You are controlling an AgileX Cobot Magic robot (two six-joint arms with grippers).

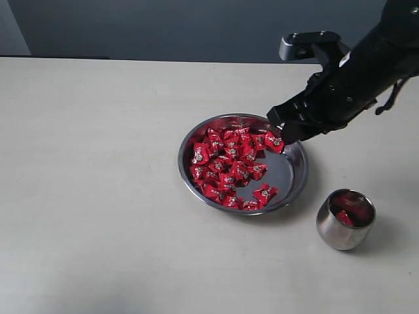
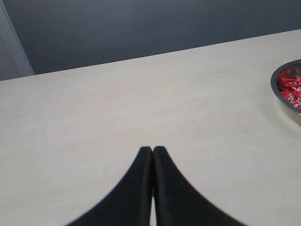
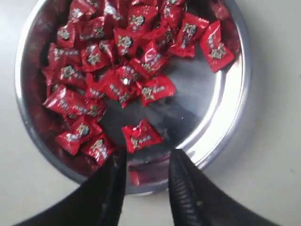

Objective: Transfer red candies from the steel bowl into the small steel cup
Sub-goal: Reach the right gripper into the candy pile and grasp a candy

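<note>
My right claw [image 3: 146,157] hung open and empty over the steel bowl's [image 1: 181,160] two o'clock rim. The red candies [image 1: 222,163] lay heaped toward its nine o'clock side. The small steel cup [image 1: 330,232] stood at the bowl's four o'clock, on the counter [image 1: 91,196]. My left claw [image 2: 152,150] was closed.

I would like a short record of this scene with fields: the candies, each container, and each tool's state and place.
red candies: most lie in the steel bowl, some in the small steel cup
steel bowl: on the table, part of its floor bare
small steel cup: upright, apart from the bowl
right tool: open, empty, over the bowl's rim
left tool: shut, empty, above the table
</note>
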